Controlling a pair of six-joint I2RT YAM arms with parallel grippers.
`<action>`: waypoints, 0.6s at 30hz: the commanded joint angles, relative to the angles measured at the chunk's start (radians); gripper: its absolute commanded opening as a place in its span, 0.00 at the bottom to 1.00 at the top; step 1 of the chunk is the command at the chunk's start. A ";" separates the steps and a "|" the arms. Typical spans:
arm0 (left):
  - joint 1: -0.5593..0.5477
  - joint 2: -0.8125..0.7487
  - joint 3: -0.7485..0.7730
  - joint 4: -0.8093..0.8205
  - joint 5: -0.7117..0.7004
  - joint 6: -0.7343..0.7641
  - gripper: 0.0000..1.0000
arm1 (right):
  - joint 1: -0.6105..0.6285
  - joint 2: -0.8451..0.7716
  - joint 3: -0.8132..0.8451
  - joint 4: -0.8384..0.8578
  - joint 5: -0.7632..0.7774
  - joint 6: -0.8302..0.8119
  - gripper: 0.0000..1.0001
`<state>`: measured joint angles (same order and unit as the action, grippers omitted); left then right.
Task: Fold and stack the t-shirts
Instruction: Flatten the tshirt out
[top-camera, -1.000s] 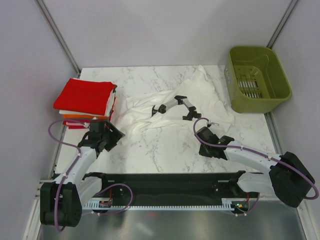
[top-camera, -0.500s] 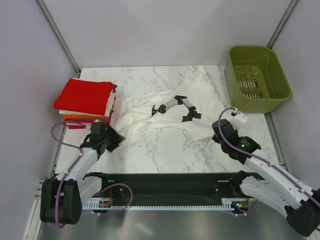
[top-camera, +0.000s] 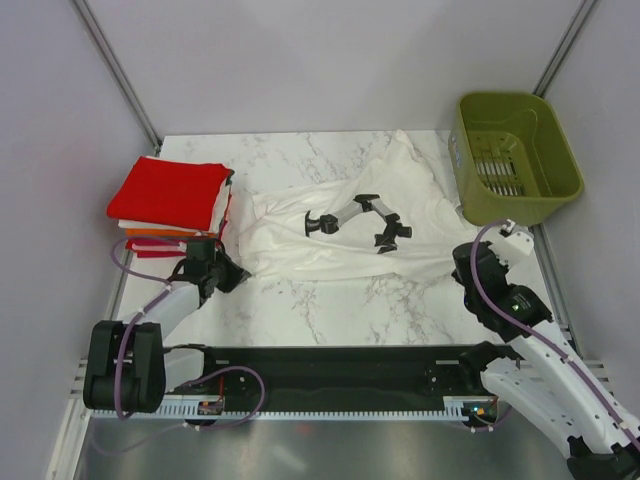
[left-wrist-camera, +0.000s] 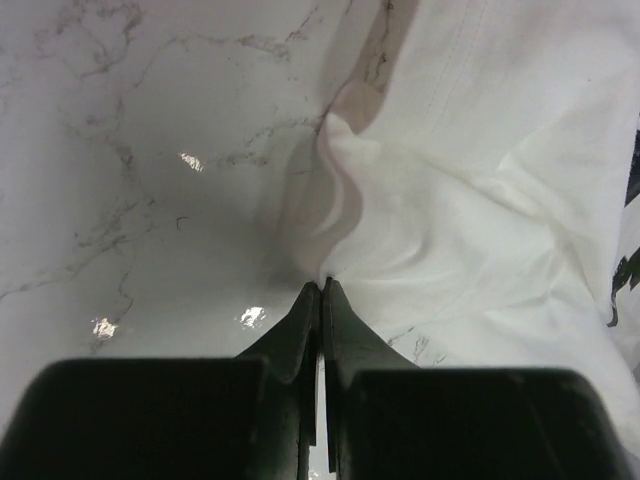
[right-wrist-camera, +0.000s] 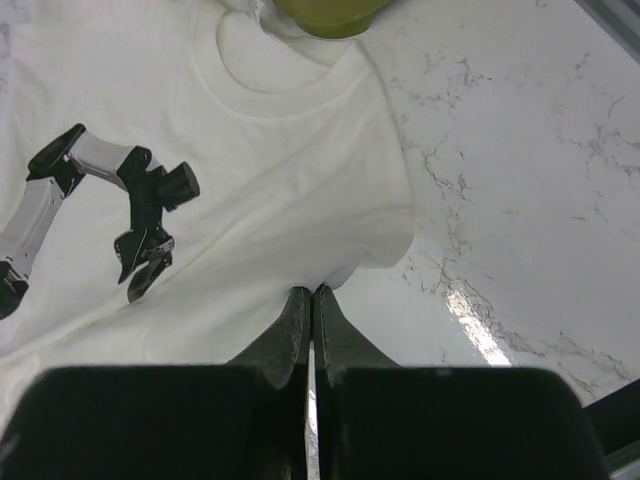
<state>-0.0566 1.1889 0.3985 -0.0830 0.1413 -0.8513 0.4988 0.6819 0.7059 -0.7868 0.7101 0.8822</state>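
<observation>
A large white t-shirt (top-camera: 340, 235) with a black-and-grey robot-arm print lies spread across the middle of the marble table. My left gripper (top-camera: 238, 272) is shut on its near left edge; in the left wrist view the fingertips (left-wrist-camera: 321, 285) pinch a fold of the white cloth (left-wrist-camera: 470, 180). My right gripper (top-camera: 460, 258) is shut on the shirt's near right edge, and in the right wrist view the tips (right-wrist-camera: 311, 292) bite the hem of the shirt (right-wrist-camera: 250, 150) below the collar. A stack of folded t-shirts (top-camera: 170, 195), red on top, sits at the left.
An olive-green plastic basket (top-camera: 515, 155) stands at the back right, touching the shirt's far corner; its rim (right-wrist-camera: 325, 12) shows over the collar in the right wrist view. Bare marble (top-camera: 350, 300) lies between the shirt and the arm bases.
My left gripper has shut on the shirt's left edge. My right gripper, gripping the right edge, has swung right and back, pulling the shirt wider and flatter.
</observation>
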 joint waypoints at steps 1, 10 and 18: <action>0.004 -0.021 0.043 -0.050 0.009 0.018 0.04 | -0.011 -0.027 0.035 -0.028 0.087 -0.005 0.00; 0.017 -0.110 0.115 -0.176 -0.085 0.001 0.09 | -0.022 -0.084 0.018 -0.074 0.195 0.087 0.00; 0.015 -0.058 0.197 -0.210 -0.040 0.015 0.64 | -0.028 -0.050 0.029 -0.074 0.203 0.084 0.00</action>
<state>-0.0452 1.1141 0.5362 -0.2634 0.0895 -0.8536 0.4736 0.6090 0.7059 -0.8501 0.8730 0.9554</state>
